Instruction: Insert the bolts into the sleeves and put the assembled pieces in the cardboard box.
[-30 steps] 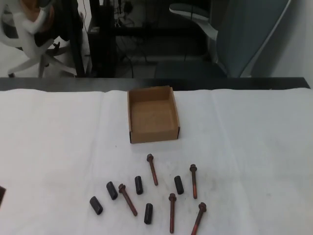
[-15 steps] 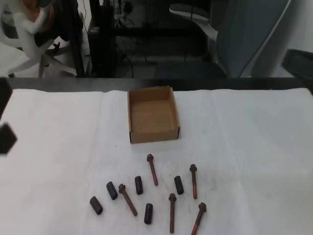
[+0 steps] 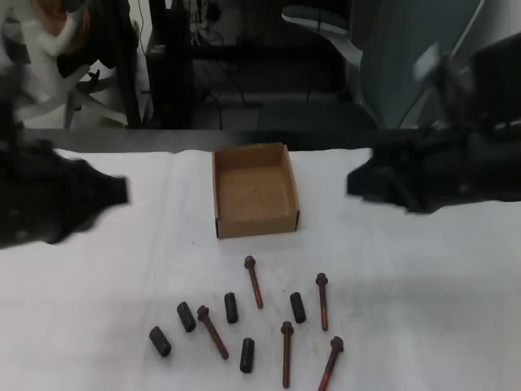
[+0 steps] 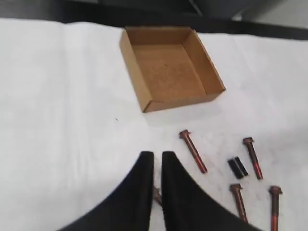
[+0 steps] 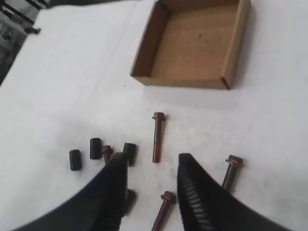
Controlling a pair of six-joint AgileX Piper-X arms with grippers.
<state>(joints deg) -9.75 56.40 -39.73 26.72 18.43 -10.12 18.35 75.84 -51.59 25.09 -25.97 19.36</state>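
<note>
The left tool (image 4: 157, 155) is nearly pressed together, the right tool (image 5: 152, 159) spread, both empty. Spread the left over 1 sleeve (image 4: 237, 167); grip 1 bolt (image 5: 158, 137) mid-shank.

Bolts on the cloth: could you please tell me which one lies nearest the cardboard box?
The bolt just in front of the cardboard box, head pointing at it; the other four lie farther off.

Probably lab or office: swivel chair (image 3: 391, 49), cables (image 3: 213, 85) behind bench (image 3: 456, 285).

Cardboard box (image 3: 254, 191) on the bench (image 3: 423, 269), bolts (image 3: 253, 282) and sleeves (image 3: 231, 307) scattered before it, sleeves mostly leftward, one seemingly between bolts
</note>
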